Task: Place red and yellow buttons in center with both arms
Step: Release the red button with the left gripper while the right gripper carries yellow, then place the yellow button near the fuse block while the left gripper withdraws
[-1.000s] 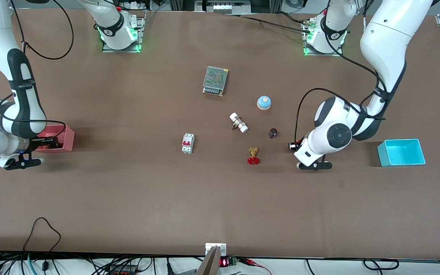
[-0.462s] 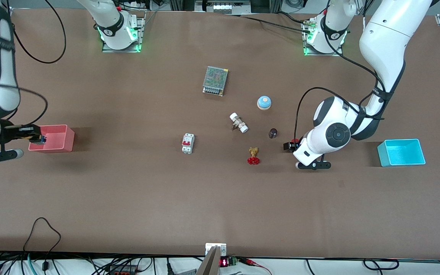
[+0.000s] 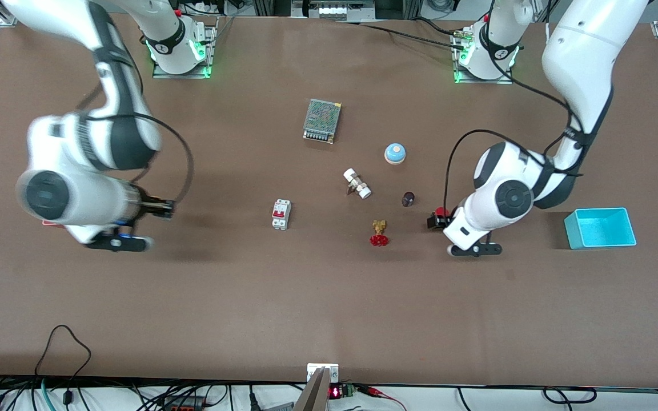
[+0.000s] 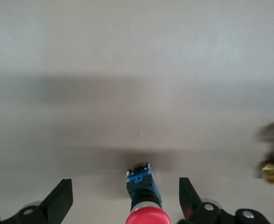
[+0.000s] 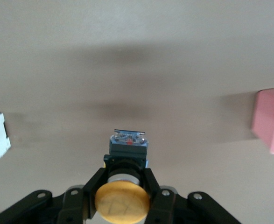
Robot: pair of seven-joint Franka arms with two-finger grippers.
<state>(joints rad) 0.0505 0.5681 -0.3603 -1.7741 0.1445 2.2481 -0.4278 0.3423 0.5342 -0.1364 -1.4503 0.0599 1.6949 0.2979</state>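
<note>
The red button [image 4: 145, 212] stands upright on the brown tabletop [image 3: 329, 297], between the wide-open fingers [image 4: 62, 201] of my left gripper [image 4: 124, 187], touching neither. In the front view it [image 3: 441, 214] shows at my left gripper [image 3: 436, 220], beside the brass valve toward the left arm's end. My right gripper [image 5: 123, 179] is shut on the yellow button [image 5: 122, 201], cap toward the wrist and black-and-blue body pointing out. In the front view my right gripper [image 3: 163, 209] is over the table between the pink bin and the white breaker; the yellow button is hidden there.
A brass valve with red handwheel [image 3: 379, 233], a dark small cylinder [image 3: 408, 198], a white fitting [image 3: 357, 183], a blue bell [image 3: 395, 153], a mesh power supply [image 3: 322, 120] and a white breaker [image 3: 281, 214] sit mid-table. A teal bin [image 3: 600, 227] and a pink bin [image 5: 272, 121] stand at the ends.
My right arm has swung from the pink bin toward the middle of the table, carrying the yellow button. My left gripper has stayed almost in place by the red button.
</note>
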